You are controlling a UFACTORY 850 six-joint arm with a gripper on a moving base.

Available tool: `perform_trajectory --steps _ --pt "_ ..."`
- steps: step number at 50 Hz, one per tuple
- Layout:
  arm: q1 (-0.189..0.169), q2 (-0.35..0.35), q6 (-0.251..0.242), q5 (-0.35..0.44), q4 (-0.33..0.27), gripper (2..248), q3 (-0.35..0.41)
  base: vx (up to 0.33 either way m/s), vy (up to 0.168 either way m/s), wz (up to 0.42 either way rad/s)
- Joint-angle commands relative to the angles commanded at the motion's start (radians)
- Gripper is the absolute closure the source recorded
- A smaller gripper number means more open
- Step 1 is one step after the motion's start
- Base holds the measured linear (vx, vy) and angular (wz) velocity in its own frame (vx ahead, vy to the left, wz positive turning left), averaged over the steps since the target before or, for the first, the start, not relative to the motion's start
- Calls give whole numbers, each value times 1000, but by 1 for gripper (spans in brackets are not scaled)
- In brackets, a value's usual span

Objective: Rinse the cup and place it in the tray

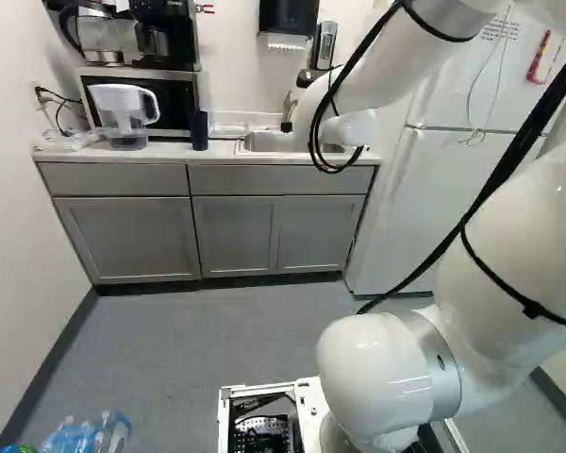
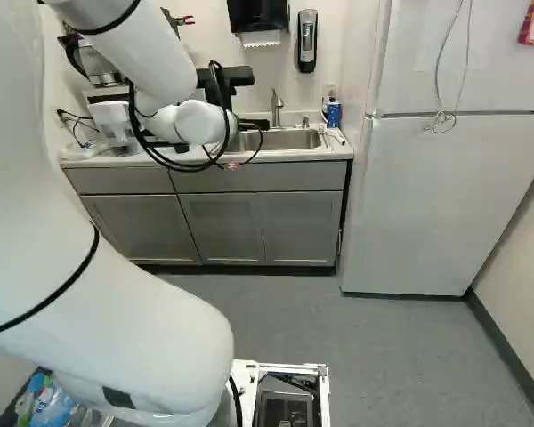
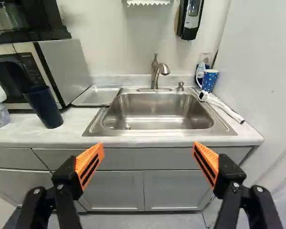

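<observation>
Gripper (image 2: 227, 78) spread wide, facing the sink (image 3: 157, 114)

My gripper (image 3: 148, 148) has its orange pads (image 3: 89, 164) well apart, the arm (image 1: 387, 368) reaching toward the counter (image 3: 38, 131). The dotted cup (image 3: 209, 80) stands by the sink's corner, a brush (image 3: 222, 106) near it; behind, perhaps a bottle (image 3: 200, 70). Opposite, the tumbler (image 3: 44, 107) stands near the tray (image 3: 96, 95).

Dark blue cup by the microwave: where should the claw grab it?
I'd bring the open claw in level from the front, closing around the cup at mid-height: it stands upright, shows no handle, and the microwave is behind it.
</observation>
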Motion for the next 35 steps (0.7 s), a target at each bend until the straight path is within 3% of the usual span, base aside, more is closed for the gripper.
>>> perform_trajectory --steps 35 --pt "0 12 0 -60 0 3 -64 0 0 0"
